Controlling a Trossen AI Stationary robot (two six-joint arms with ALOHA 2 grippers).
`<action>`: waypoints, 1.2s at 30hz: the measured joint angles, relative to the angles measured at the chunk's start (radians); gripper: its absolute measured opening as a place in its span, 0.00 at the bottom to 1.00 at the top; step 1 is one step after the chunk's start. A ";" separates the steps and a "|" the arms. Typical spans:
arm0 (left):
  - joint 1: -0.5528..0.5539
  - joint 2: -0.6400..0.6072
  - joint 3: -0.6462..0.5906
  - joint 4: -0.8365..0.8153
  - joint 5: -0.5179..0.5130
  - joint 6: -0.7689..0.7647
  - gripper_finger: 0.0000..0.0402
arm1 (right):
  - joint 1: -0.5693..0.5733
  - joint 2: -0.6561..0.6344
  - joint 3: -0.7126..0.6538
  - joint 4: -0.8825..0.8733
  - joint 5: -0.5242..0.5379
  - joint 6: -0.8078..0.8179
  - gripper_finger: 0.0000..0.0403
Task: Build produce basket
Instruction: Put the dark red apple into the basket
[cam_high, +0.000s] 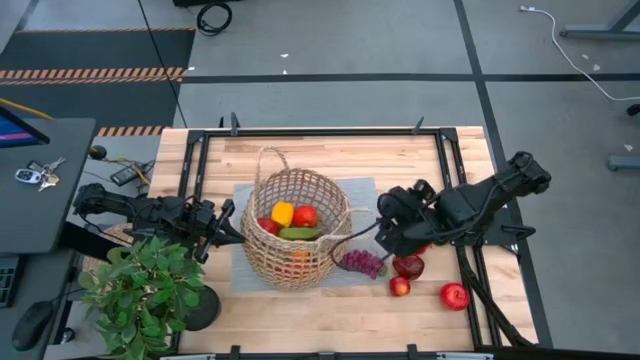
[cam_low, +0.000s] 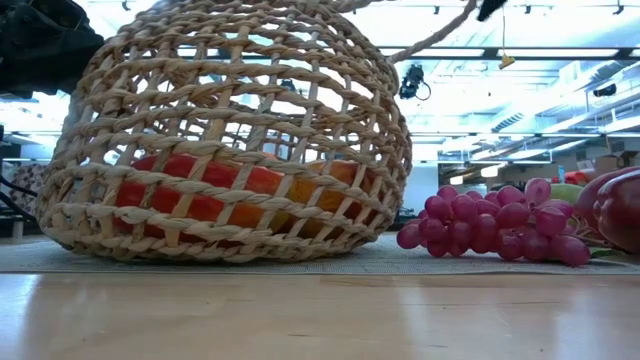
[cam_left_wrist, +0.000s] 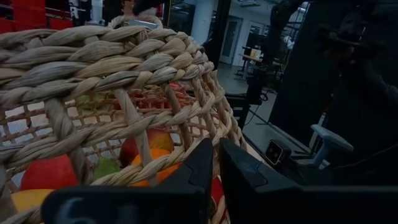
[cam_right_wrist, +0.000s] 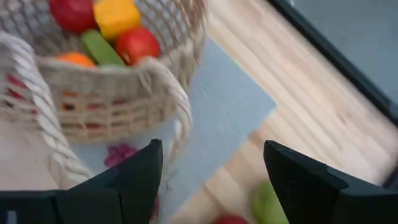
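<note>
A pale wooden table (cam_high: 330, 305) with a dark frame stands on a grey floor; a grey mat (cam_high: 362, 195) lies at its centre, and a leafy potted plant (cam_high: 140, 290) sits at the near left corner.

Right gripper (cam_right_wrist: 211, 180): my wrist view shows its fingers spread apart with nothing between them. It hangs over the mat edge just right of the basket (cam_high: 293, 228), close to the right loop handle (cam_right_wrist: 168, 102).

Left gripper (cam_left_wrist: 214, 168): its fingers sit almost closed against the outside of the basket's woven wall, near the rim. I cannot tell whether they pinch a strand.

Task items: the basket stands on the mat and already holds a yellow lemon (cam_high: 283, 212), a red apple (cam_high: 305, 215), a green cucumber (cam_high: 299, 234) and orange-red fruit lower down. Outside it, purple grapes (cam_high: 364, 263) lie at the mat's right edge, just beside the basket. Three more red fruits (cam_high: 408, 266) rest on bare wood to their right, the outermost (cam_high: 454, 295) well apart.

Handling, in my judgement:
- Grapes: a soft, loose cluster, likely to sag or shed. Grip across the bulk of the bunch, lightly.
- Apples: firm, round, smooth, prone to roll. Close across the widest part.
- Basket: light and springy, open weave. It may slide on the mat if nudged; keep the fingers clear of the thin handle loop.
</note>
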 joint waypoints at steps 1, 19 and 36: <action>0.000 0.000 0.000 0.000 0.000 0.000 0.09 | 0.010 0.000 -0.005 -0.021 -0.011 0.032 0.70; 0.000 0.000 0.000 0.000 0.000 0.000 0.08 | 0.179 0.009 -0.364 0.176 -0.355 0.262 0.71; 0.000 0.000 0.000 0.000 0.000 0.000 0.08 | 0.249 0.009 -0.620 0.384 -0.337 0.381 0.95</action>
